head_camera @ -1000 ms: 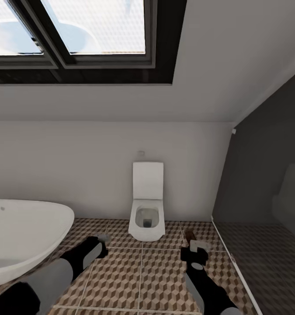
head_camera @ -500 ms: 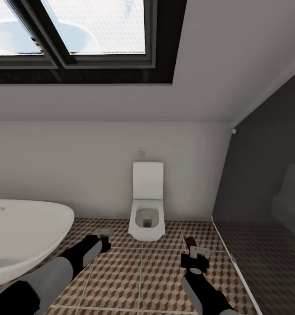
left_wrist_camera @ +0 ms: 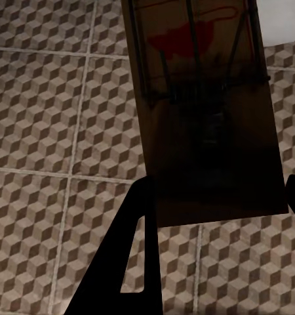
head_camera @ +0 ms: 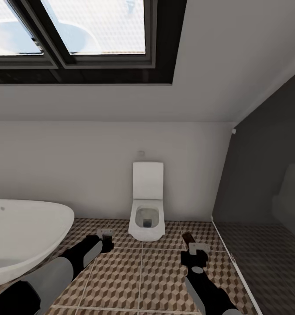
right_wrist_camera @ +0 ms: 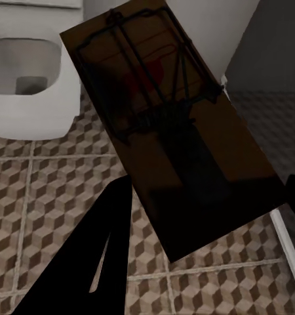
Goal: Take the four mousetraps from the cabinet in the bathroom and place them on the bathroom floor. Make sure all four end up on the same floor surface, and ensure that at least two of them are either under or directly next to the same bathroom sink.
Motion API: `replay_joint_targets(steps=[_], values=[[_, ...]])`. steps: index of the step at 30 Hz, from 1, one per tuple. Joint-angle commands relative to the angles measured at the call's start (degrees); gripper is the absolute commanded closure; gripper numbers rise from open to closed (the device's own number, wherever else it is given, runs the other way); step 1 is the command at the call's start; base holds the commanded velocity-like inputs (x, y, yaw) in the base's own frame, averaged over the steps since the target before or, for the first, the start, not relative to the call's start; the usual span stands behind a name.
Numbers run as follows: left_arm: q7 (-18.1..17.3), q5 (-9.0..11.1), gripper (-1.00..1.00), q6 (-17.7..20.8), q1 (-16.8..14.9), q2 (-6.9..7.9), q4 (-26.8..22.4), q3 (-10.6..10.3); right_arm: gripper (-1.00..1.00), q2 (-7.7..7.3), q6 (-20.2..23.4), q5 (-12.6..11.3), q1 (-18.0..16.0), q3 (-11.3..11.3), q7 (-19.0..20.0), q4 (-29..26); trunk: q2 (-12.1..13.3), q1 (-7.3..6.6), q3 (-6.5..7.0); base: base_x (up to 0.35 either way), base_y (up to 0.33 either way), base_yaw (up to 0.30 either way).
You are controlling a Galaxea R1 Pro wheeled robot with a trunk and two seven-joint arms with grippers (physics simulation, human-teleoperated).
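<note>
left gripper (head_camera: 105,239) clamped on trap (left_wrist_camera: 206,111), lower left | right gripper (head_camera: 195,250) clamped on second trap (right_wrist_camera: 170,125), lower right | toilet (head_camera: 146,210) centre, above floor (head_camera: 143,271)

Ahead of our fingers (head_camera: 107,238) lies open cube-patterned brown and beige tiled bathroom floor (head_camera: 140,280). The white square toilet (head_camera: 147,210) stands between and beyond both arms, the white oval bathtub (head_camera: 20,238) outside the left, the dark shower screen (head_camera: 269,262) outside the right.

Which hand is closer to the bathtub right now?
Left. The left hand sits just off the bathtub rim; the right hand is across the floor, right of the toilet.
</note>
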Motion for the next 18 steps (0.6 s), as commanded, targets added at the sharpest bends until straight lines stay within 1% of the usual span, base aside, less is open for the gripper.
replay_joint_targets(steps=[1,5,18], values=[[0.44,0.6,1.0,0.19,-0.01,0.08,-0.17,-0.44,1.0,-0.01,0.22,0.07,-0.02,0.4,-0.36,-0.22,-0.45,0.24,-0.21,0.0,0.0,0.0],[0.44,0.61,1.0,0.27,-0.01,0.01,-0.25,-0.44,1.0,0.11,0.2,1.2,-0.01,0.4,-0.32,-0.48,-2.05,1.12,-0.94,0.0,0.0,0.0],[0.43,0.53,1.0,0.24,0.01,-0.08,-0.26,-0.44,1.0,-0.03,0.25,1.31,-0.01,0.4,-0.23,-0.84,-7.27,3.98,-4.27,0.0,0.0,0.0]])
